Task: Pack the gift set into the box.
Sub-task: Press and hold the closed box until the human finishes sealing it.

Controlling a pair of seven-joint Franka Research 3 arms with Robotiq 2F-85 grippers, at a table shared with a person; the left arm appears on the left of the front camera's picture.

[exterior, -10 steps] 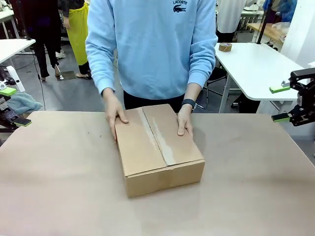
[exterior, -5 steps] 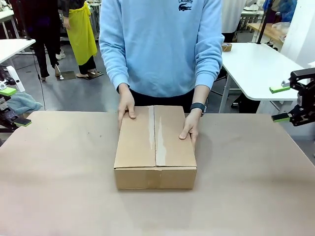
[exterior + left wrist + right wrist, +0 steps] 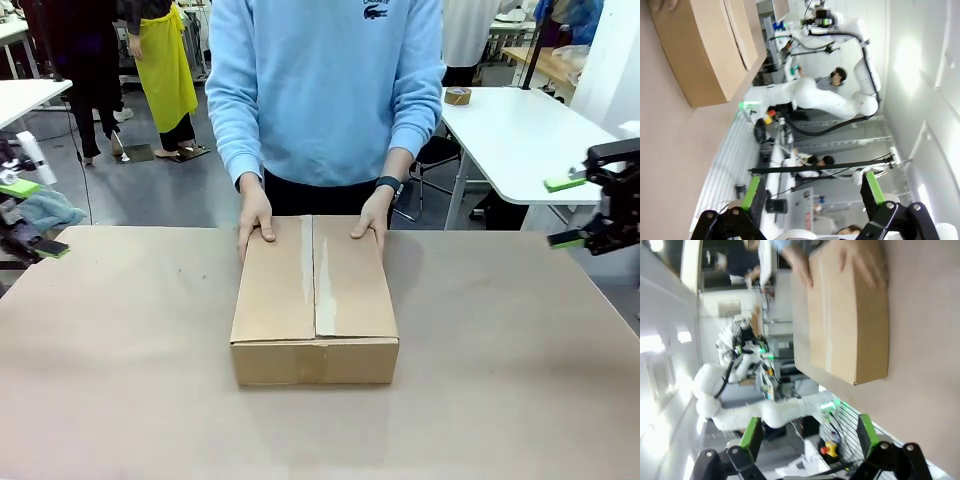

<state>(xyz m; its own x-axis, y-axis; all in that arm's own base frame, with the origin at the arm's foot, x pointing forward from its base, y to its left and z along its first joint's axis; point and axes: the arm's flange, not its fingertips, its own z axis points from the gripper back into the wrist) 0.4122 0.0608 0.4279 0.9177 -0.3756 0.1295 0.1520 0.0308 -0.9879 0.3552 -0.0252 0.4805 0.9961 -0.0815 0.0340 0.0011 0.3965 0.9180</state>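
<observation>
A brown cardboard box lies in the middle of the table with its top flaps shut and a pale seam down the middle. It also shows sideways as the box and the box. The person's hands rest on its far edge. The gift set is hidden. My left gripper hangs open at the table's far left edge, its green pads wide apart. My right gripper hangs open off the right edge, pads spread, nothing between them.
The brown table top spreads wide around the box. A white side table with a tape roll stands at the back right. Another white table is at the back left.
The person turned the box from an angled position to square with the table and moved both hands to its far edge. Both grippers shifted only slightly.
</observation>
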